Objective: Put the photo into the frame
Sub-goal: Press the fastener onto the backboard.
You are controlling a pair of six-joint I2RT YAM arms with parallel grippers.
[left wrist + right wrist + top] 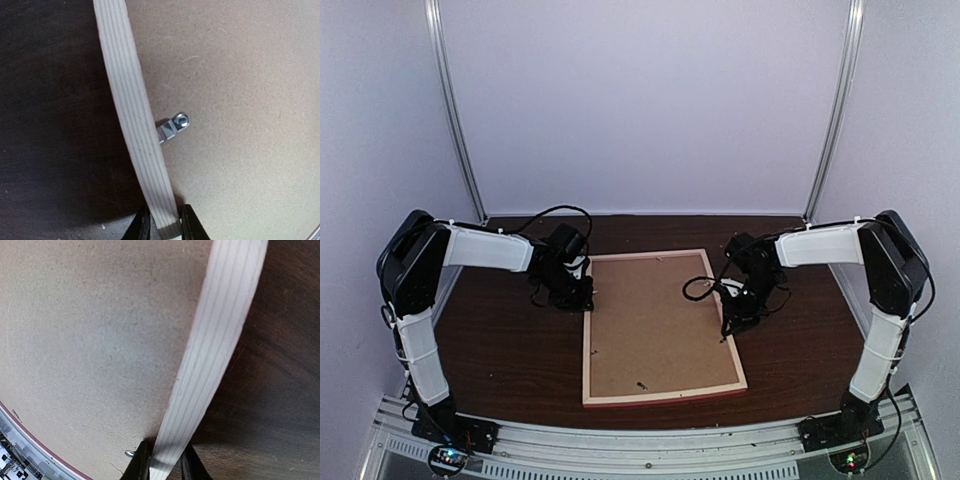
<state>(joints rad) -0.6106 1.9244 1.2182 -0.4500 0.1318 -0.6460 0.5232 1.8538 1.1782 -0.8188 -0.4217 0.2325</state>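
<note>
Two narrow grips: my left gripper [161,227] is pinched on the left rail of the frame [131,125], and my right gripper [161,465] on its right rail, with fingers pressed to either side of the pale wood. The left wrist view shows a small metal tab [175,125] lying on the brown backing board [240,100] just beside the rail, while the right wrist view catches a strip of pink edge at its lower left. The overhead view alone shows the whole frame lying back-up and slightly skewed on the dark table [510,350] between my arms, with the pale wall [640,100] beyond.
</note>
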